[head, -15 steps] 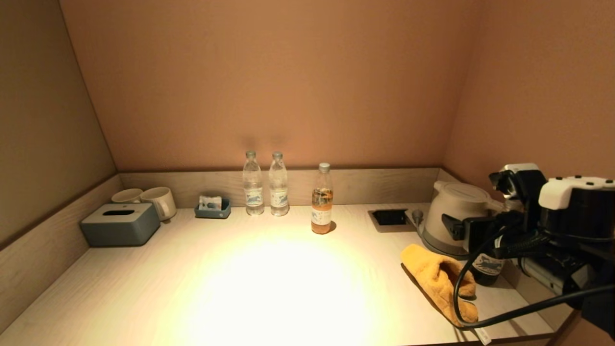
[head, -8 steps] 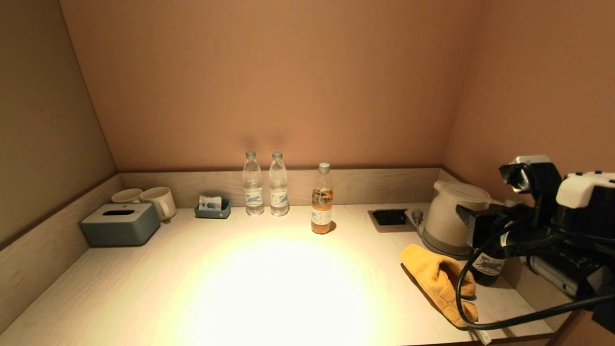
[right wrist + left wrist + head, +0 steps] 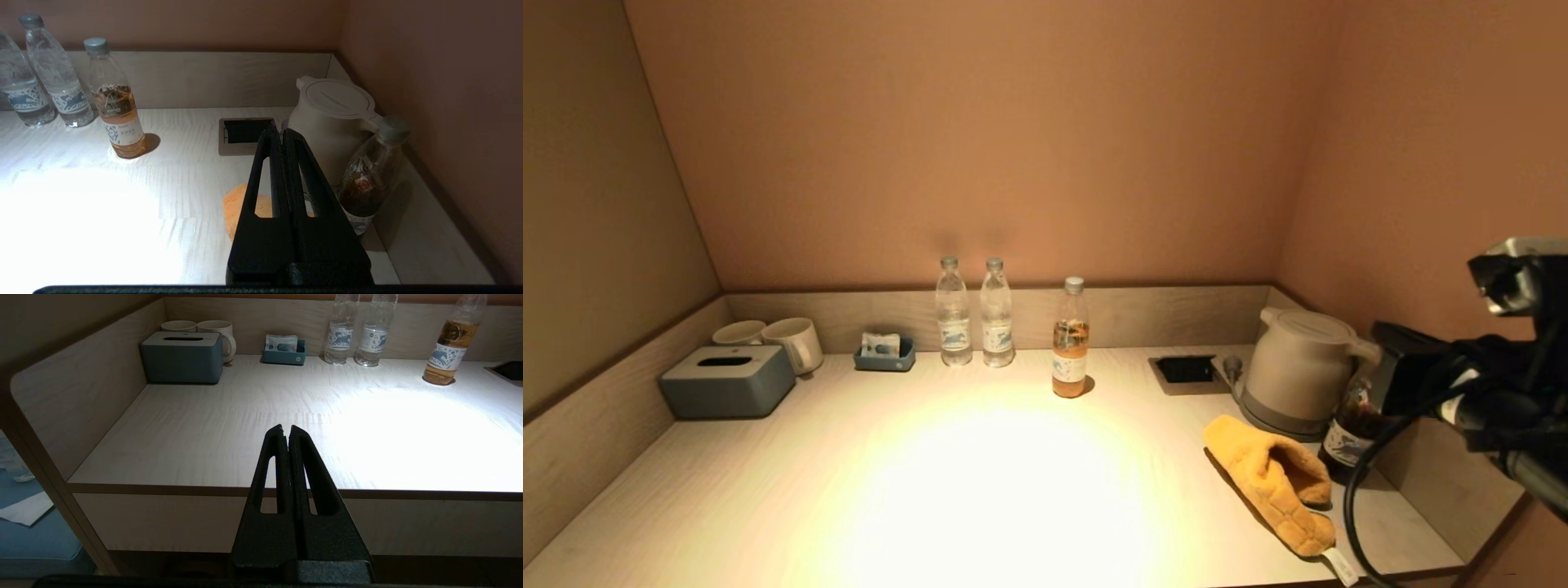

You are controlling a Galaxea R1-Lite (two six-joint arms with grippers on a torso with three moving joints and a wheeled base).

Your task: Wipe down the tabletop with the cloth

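**Head view: bottles, kettle and cloth on a lit counter**

Head view gives us two clear plastic water bottles upright by the raised back edge, both filled with clear liquid. Just right of them and nearer us stands a clear bottle with a grey cap, holding amber liquid up to about its shoulder. A small blue tray holds a pale sachet. Two white ceramic mugs sit in the far left corner behind a grey-blue tissue box; we cannot tell what is inside the mugs. At the right, a cream electric kettle stands with its lid closed, and a dark-filled bottle stands touching or just beside it, against the right wall.

We see the fluffy yellow-orange cloth lying bunched on the pale wood-grain tabletop, in front of the kettle, near the front right edge, its white tag hanging toward the rim. A dark recessed socket panel is set into the surface left of the kettle. A bright pool of light covers the middle of the counter; plain tan walls close it in on three sides.

The right gripper hangs above the cloth with its jaws pressed together, holding nothing. The left gripper sits off the front left edge, jaws likewise closed and empty.
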